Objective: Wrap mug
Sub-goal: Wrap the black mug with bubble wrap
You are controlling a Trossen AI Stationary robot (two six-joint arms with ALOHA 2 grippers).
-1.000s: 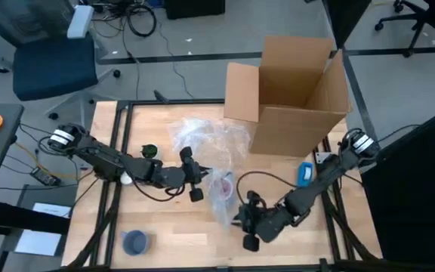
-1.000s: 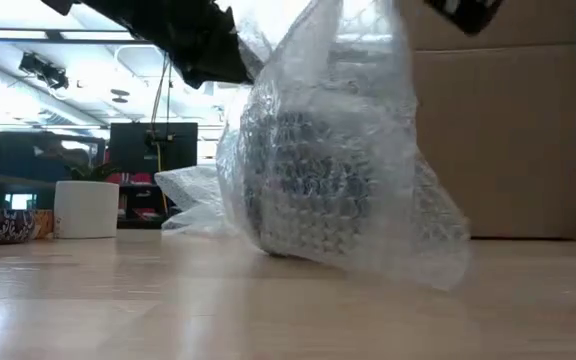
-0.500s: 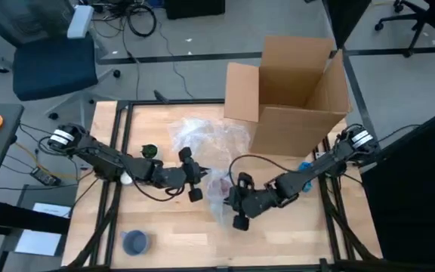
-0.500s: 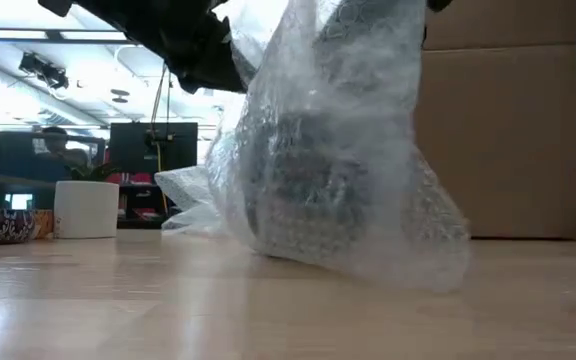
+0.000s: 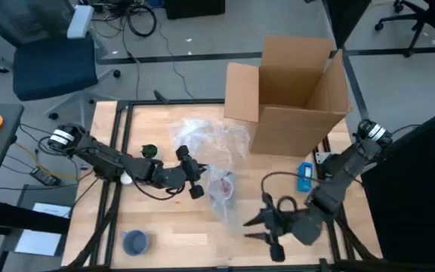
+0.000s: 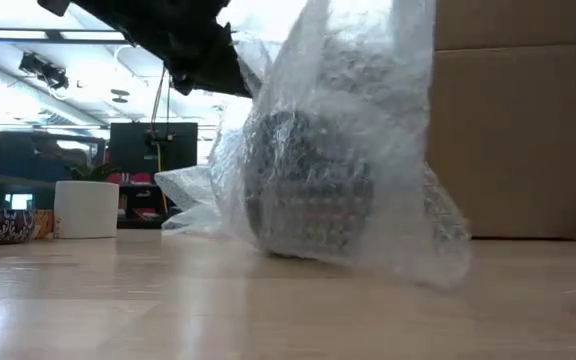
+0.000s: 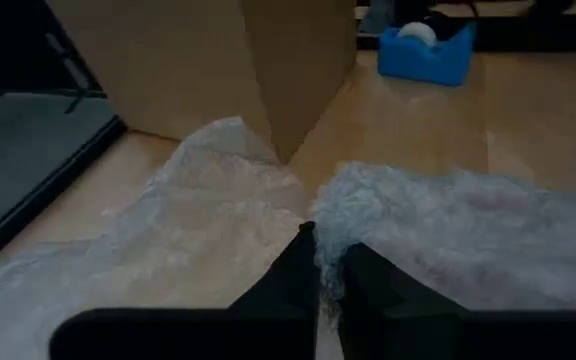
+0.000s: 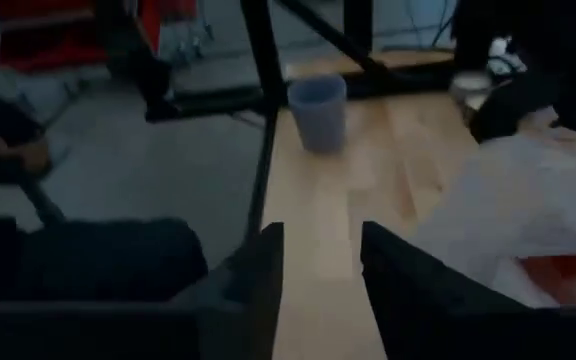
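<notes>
High view, mug (image 5: 223, 187): sits near the middle of the wooden table (image 5: 172, 234), reddish through the clear bubble wrap (image 5: 206, 143) bunched over and around it.
High view, left gripper (image 5: 196, 179): reaches in from the left side and lies against the wrap's left edge, just beside the mug.
High view, right gripper (image 5: 261, 230): hangs over bare wood near the front edge, apart from the wrap, its two fingers spread wide with nothing between them.
High view, surroundings: an open cardboard box (image 5: 293, 94) stands at the back right; a blue tape dispenser (image 5: 305, 175) lies in front of it; a small blue cup (image 5: 135, 242) stands at the front left.
Low view, mug (image 6: 308, 185): a dark rounded shape standing on the tabletop under a loose tent of bubble wrap (image 6: 368, 140) that rises out of the top of the view.
Low view, background: the cardboard box (image 6: 513, 130) stands behind on the right; a white pot (image 6: 86, 208) sits far left.
Left wrist view, left gripper (image 7: 320, 278): fingers pressed together, pinching an edge of the bubble wrap (image 7: 458, 225); box (image 7: 218, 60) and tape dispenser (image 7: 426, 48) lie beyond.
Right wrist view, right gripper (image 8: 320, 262): fingers held apart over bare table, empty; the blue cup (image 8: 318, 112) stands ahead near the table edge, the wrap (image 8: 513, 200) off to one side.
</notes>
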